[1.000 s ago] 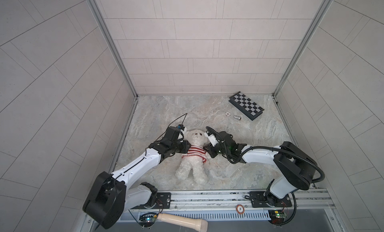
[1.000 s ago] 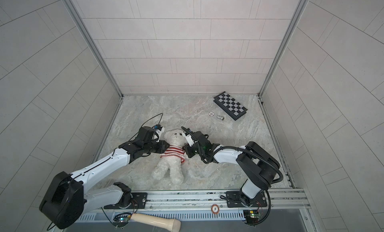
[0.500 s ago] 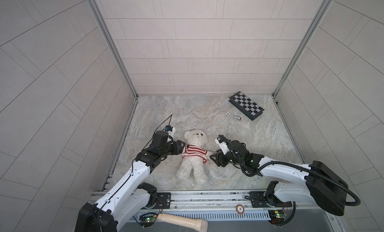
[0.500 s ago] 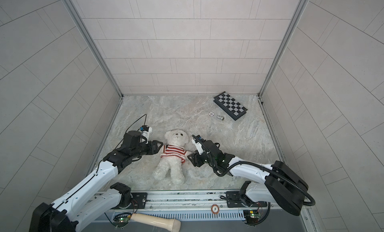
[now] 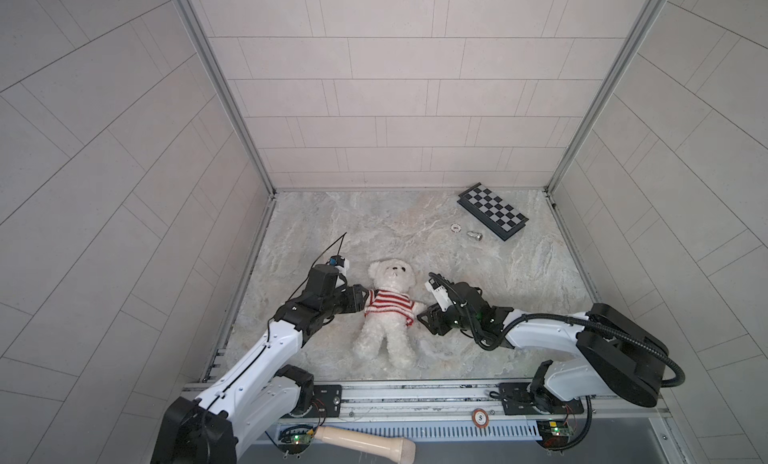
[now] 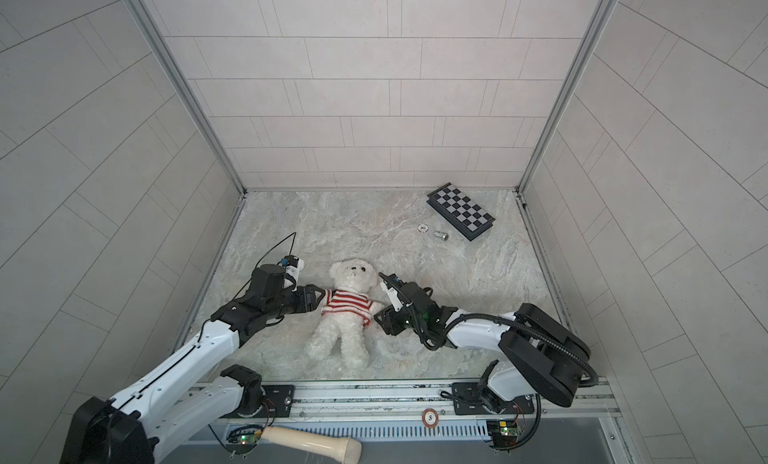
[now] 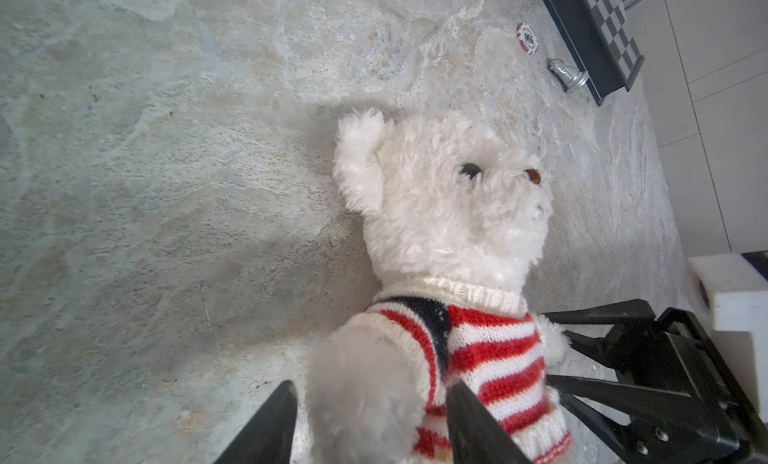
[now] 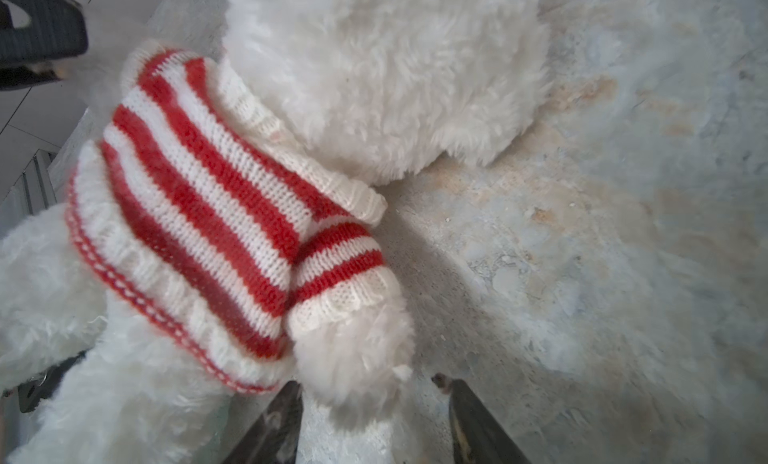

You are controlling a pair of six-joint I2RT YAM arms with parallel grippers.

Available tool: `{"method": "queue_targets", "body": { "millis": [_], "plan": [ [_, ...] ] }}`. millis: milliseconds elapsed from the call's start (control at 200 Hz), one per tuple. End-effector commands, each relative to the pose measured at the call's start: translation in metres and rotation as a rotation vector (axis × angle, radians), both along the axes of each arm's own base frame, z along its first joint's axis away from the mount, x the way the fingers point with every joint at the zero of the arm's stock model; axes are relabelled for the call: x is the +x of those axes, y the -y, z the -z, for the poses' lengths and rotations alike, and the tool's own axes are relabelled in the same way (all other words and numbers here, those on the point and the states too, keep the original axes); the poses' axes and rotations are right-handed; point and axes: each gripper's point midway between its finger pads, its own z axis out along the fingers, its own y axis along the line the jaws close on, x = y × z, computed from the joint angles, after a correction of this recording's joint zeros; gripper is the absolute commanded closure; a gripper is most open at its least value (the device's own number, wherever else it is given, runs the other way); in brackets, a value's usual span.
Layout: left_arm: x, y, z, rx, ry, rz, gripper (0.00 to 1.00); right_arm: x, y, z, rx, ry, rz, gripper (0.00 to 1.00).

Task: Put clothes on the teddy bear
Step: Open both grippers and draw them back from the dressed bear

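The teddy bear (image 5: pixel 392 277) (image 6: pixel 352 274) lies on its back near the table's front, head toward the back wall. It wears a red-and-white striped sweater (image 5: pixel 390 306) (image 6: pixel 347 304) (image 7: pixel 494 353) (image 8: pixel 199 191), with both paws out of the sleeves. My left gripper (image 5: pixel 363 297) (image 6: pixel 320 297) (image 7: pixel 370 389) is open, its fingers either side of the bear's paw (image 7: pixel 361 383) on the left. My right gripper (image 5: pixel 420 316) (image 6: pixel 376 316) (image 8: pixel 368 383) is open at the other paw (image 8: pixel 353 358), with a gap on one side.
A folded chessboard (image 5: pixel 492 210) lies at the back right, with a poker chip (image 5: pixel 456 227) and a small metal piece (image 5: pixel 473 235) beside it. Tiled walls close in three sides. A wooden handle (image 5: pixel 365 443) lies below the front rail (image 5: pixel 415 393).
Both grippers have opened. They have moved from the bear's shoulders outward to its paws, and both arms have changed posture. The bear has stayed in place.
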Motion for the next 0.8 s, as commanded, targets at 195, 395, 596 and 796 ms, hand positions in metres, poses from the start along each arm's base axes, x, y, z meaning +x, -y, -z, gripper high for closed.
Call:
{"method": "queue_targets", "body": {
  "millis": [195, 395, 596, 796],
  "plan": [
    [0.001, -0.006, 0.01, -0.011, -0.039, -0.017, 0.4, 0.012, -0.02, -0.014, 0.069, 0.036, -0.026, 0.67],
    [0.001, 0.0, 0.012, -0.044, -0.048, -0.003, 0.67, 0.014, -0.023, -0.016, 0.074, 0.038, -0.031, 0.83],
    [0.001, 0.005, 0.006, -0.076, -0.032, 0.009, 0.89, 0.019, -0.017, -0.02, 0.057, 0.065, -0.019, 0.98],
    [0.015, 0.017, -0.002, -0.146, -0.006, 0.01, 0.98, 0.036, 0.0, -0.025, 0.014, 0.086, -0.008, 1.0]
  ]
}}
